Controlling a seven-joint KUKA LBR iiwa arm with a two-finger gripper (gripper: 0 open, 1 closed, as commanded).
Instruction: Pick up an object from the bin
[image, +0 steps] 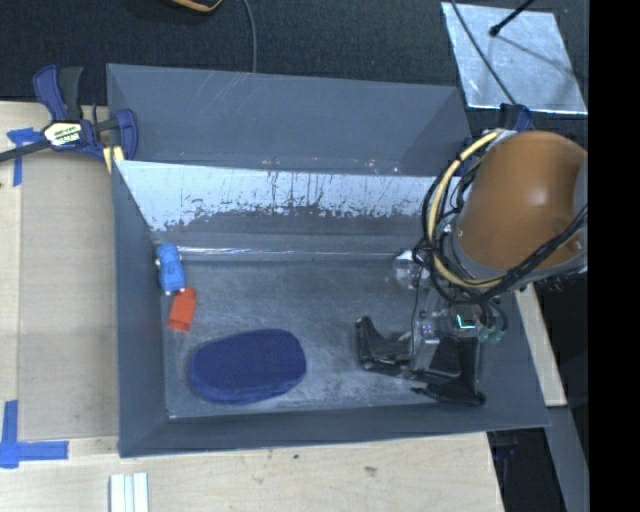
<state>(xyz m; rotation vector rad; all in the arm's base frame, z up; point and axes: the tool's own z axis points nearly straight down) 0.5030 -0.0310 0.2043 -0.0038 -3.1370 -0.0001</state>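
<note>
We find the gripper (415, 360) low over the floor of the bin (300, 110), near its front right corner.

The nearest thing is a blue oval pad (248, 365), flat near the front left corner. It lies well apart from the gripper, toward the left wall, with its long axis along the front wall. A small orange block (181, 310) and a small blue piece (169, 266) sit by the left wall. The arm drops steeply from the right rim. We cannot tell whether the gripper is spread or pressed together.
</note>
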